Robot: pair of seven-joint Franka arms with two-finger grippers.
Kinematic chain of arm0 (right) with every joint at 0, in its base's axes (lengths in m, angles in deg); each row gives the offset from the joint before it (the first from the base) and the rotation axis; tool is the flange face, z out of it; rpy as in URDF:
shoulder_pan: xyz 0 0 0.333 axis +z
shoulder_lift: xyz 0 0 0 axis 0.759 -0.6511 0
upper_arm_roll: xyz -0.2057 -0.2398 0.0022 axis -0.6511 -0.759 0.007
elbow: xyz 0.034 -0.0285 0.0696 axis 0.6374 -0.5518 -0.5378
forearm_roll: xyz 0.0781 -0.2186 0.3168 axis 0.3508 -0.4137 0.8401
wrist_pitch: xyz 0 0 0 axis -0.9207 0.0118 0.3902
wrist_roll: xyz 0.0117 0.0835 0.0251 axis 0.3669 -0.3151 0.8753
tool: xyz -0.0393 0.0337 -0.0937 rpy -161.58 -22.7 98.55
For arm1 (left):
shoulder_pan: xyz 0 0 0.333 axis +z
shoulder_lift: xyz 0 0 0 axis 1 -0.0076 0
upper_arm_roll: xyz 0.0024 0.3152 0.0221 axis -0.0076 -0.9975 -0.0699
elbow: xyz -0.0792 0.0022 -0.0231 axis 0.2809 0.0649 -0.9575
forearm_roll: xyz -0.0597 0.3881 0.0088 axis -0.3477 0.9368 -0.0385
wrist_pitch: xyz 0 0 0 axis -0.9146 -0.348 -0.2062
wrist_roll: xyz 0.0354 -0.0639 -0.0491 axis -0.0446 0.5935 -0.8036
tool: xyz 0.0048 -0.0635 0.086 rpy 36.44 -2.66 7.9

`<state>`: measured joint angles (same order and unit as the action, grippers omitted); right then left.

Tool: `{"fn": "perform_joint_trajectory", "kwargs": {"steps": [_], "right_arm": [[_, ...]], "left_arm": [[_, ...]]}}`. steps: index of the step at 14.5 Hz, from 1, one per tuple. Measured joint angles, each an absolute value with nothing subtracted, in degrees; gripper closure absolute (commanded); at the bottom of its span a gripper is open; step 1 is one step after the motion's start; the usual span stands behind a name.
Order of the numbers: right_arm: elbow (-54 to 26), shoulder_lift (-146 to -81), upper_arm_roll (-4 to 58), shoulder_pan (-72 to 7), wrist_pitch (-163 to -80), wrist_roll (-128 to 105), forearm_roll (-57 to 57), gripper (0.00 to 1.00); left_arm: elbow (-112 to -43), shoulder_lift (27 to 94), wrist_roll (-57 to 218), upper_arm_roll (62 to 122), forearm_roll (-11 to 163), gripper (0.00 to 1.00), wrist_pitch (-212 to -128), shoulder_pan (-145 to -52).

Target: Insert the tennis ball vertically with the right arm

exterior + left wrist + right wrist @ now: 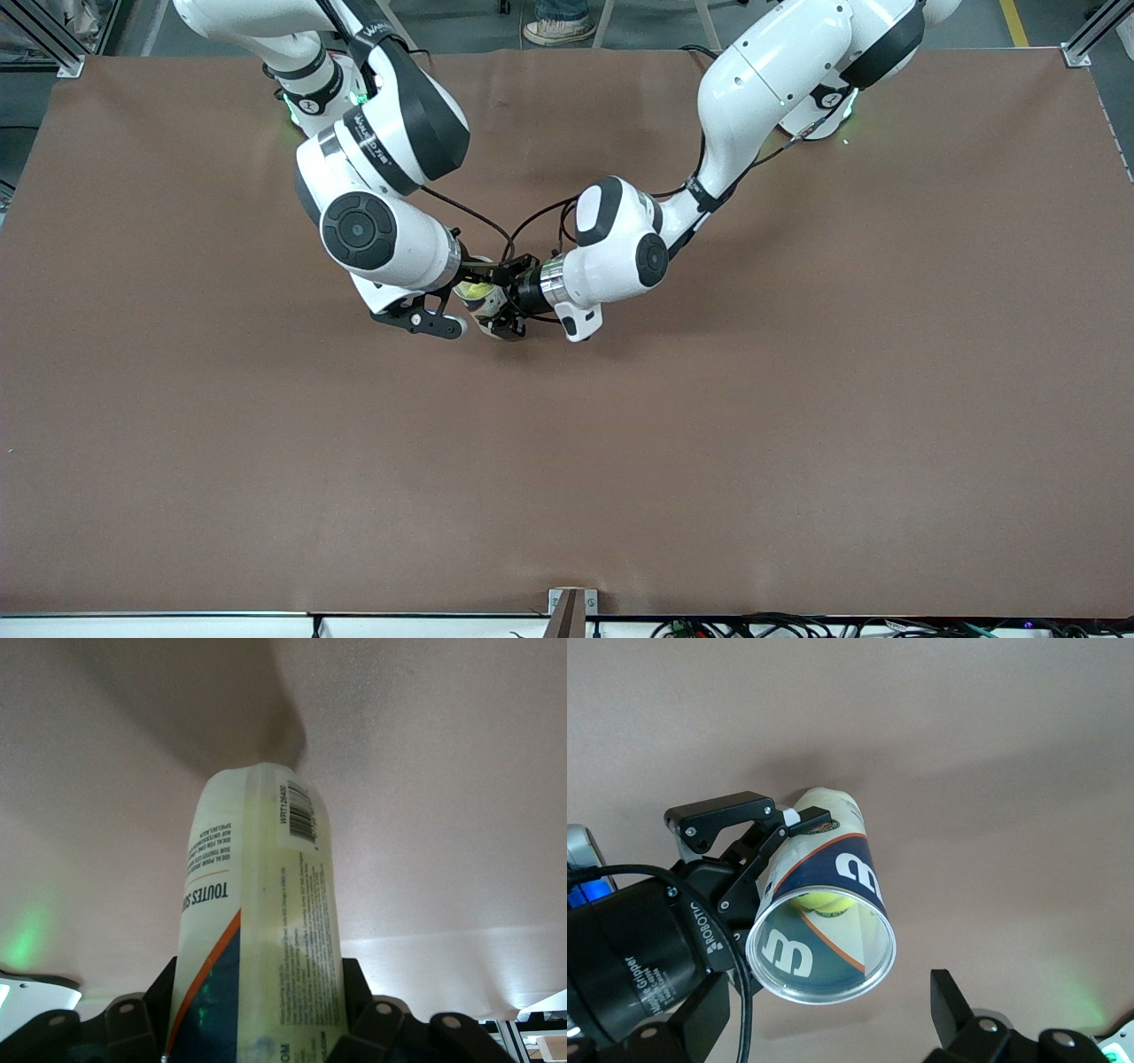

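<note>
From the front, both arms meet over the middle of the table (797, 425); the left gripper (507, 306) clamps an upright can (478, 301).

The left wrist view shows the can (257, 930) squeezed between its fingers (372, 1028).

In the right wrist view, the ball (822, 902) sits inside the can (824, 930); the right gripper (833, 1028) hangs wide open over its mouth.

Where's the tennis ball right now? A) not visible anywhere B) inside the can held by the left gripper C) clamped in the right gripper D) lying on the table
B: the right wrist view looks into the open can, and the tennis ball sits inside it, with the left gripper clamped on the can's side.
</note>
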<state>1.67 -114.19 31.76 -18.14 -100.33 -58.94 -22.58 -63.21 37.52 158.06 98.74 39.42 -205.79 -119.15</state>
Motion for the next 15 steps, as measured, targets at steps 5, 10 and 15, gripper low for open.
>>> {"fn": "perform_joint_trajectory", "kwargs": {"steps": [5, 10, 15], "right_arm": [[3.61, -108.83, 30.39, -23.1, -88.59, -54.39, -23.26, 0.0], [-2.06, -98.62, 30.07, -32.66, -84.05, -43.63, -24.92, 0.0], [-11.38, -90.43, 29.9, -41.68, -84.47, -30.25, -29.3, 0.0]], "left_arm": [[-63.59, 37.32, 158.04, 98.65, 39.42, 0.26, -205.79, -119.13], [-63.66, 36.36, 158.03, 98.52, 39.21, 0.25, -205.79, -118.25], [-63.79, 36.22, 157.41, 98.53, 38.32, 0.19, -205.79, -117.69]]}}
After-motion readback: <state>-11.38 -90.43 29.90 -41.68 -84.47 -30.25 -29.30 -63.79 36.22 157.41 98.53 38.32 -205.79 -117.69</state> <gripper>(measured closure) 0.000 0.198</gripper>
